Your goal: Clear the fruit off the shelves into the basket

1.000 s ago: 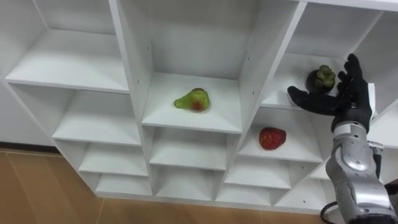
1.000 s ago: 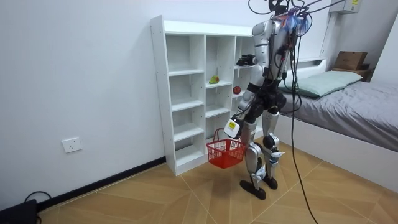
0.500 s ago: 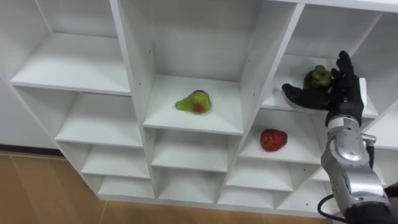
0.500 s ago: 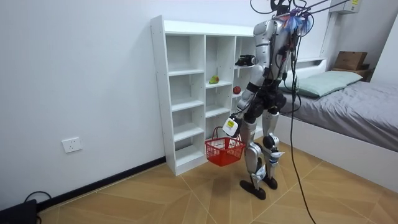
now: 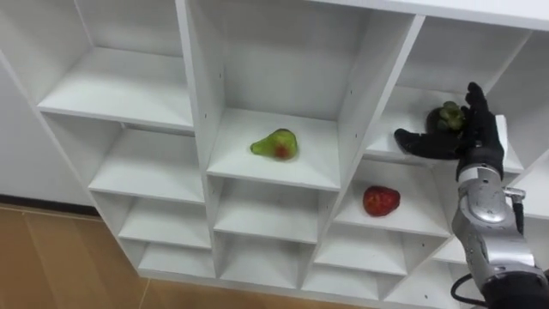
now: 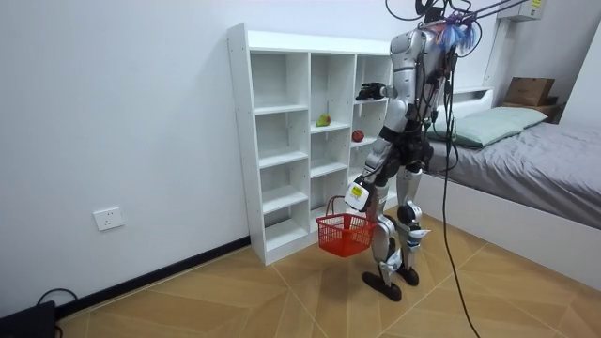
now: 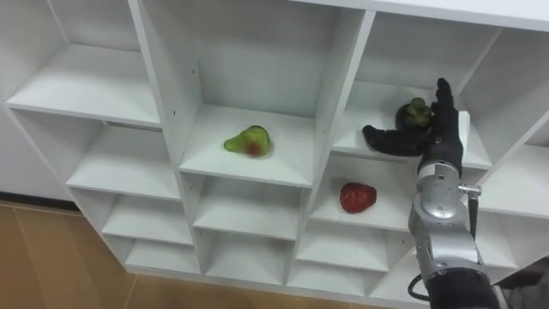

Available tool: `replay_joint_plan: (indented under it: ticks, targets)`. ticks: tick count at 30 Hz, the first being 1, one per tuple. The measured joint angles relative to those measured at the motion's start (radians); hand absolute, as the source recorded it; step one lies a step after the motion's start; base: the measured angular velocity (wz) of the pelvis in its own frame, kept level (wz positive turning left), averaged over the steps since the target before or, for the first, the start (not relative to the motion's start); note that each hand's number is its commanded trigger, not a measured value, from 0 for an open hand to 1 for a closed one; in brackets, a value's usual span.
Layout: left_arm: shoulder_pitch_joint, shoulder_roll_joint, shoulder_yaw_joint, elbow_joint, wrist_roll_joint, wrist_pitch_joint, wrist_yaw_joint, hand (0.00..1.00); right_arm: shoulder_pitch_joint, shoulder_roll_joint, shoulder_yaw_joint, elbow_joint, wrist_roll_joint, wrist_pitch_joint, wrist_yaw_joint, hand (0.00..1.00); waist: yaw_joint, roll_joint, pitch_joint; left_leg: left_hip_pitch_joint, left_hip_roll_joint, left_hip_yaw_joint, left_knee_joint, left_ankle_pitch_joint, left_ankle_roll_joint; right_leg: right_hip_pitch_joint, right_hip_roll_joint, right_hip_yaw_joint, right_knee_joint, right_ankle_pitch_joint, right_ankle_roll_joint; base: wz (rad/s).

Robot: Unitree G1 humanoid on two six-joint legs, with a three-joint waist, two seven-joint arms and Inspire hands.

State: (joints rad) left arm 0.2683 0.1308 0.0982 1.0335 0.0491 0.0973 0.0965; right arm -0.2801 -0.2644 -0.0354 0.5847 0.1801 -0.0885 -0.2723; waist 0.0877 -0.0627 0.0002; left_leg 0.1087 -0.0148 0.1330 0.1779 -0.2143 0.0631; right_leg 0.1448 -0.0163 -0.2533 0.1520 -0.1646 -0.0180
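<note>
A dark round fruit with a green top (image 5: 445, 115) (image 7: 413, 113) lies on the upper right shelf of the white closet (image 5: 352, 103) (image 6: 246, 141). My right hand (image 5: 467, 142) (image 7: 436, 137) is open beside it, fingers pointing up on its right and the thumb stretched out in front of it. A green pear (image 5: 276, 144) (image 7: 247, 142) lies in the middle compartment. A red fruit (image 5: 381, 201) (image 7: 358, 196) sits one shelf below the dark one. In the room view my left hand (image 6: 364, 188) hangs low and carries a red basket (image 6: 345, 234) by its handle.
I stand close before the closet, whose other compartments are bare. A bed (image 6: 526, 155) lies behind me at the room view's right. Wooden floor runs along the closet's foot, and a wall socket (image 6: 109, 219) sits low on the wall.
My right hand has come closer to the dark fruit and the thumb now reaches in front of it. The basket has swung slightly toward the room view's right. The eye view shifted a little.
</note>
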Motion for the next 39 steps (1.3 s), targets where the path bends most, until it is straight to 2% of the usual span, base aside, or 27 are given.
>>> replay_joint_plan:
  ticks: [4,8,11,36,39]
  targets:
    - [-0.002,0.000,-0.001,-0.001,0.000,0.005,0.001,1.00,-0.006,-0.001,-0.019,0.017,-0.029,-0.007,-0.012,1.00,0.000,0.001,0.0000,-0.001,0.000,0.000,0.000,0.000,0.000,0.000,0.000,0.001,0.000,0.000,0.000,0.00]
    - [-0.008,0.000,-0.001,-0.001,-0.001,0.005,0.002,1.00,-0.030,-0.025,-0.051,0.060,-0.032,-0.009,-0.023,1.00,0.000,0.000,0.0000,-0.001,0.000,0.000,-0.001,0.000,0.000,0.000,0.001,0.002,0.000,0.000,0.000,0.00]
    - [-0.013,0.000,-0.002,-0.001,-0.001,0.006,0.004,1.00,-0.046,-0.028,-0.066,0.077,-0.034,-0.008,-0.035,1.00,-0.002,-0.001,-0.0002,0.000,0.001,0.000,-0.004,0.000,-0.001,-0.002,0.002,0.003,-0.001,0.000,0.000,0.00]
    - [-0.057,0.004,-0.005,-0.011,-0.035,0.004,0.028,1.00,-0.056,-0.037,-0.063,0.095,-0.030,0.003,-0.030,1.00,-0.001,-0.019,0.0018,0.005,0.001,0.001,-0.016,0.000,-0.001,-0.004,0.003,0.011,-0.002,0.000,0.000,0.00]
    - [-0.075,0.001,-0.005,-0.014,-0.063,-0.014,0.028,1.00,-0.056,-0.036,-0.054,0.087,-0.031,0.003,-0.023,1.00,-0.003,-0.023,0.0021,0.002,0.001,0.000,-0.014,0.000,-0.001,-0.005,0.002,0.007,-0.002,0.000,0.000,0.00]
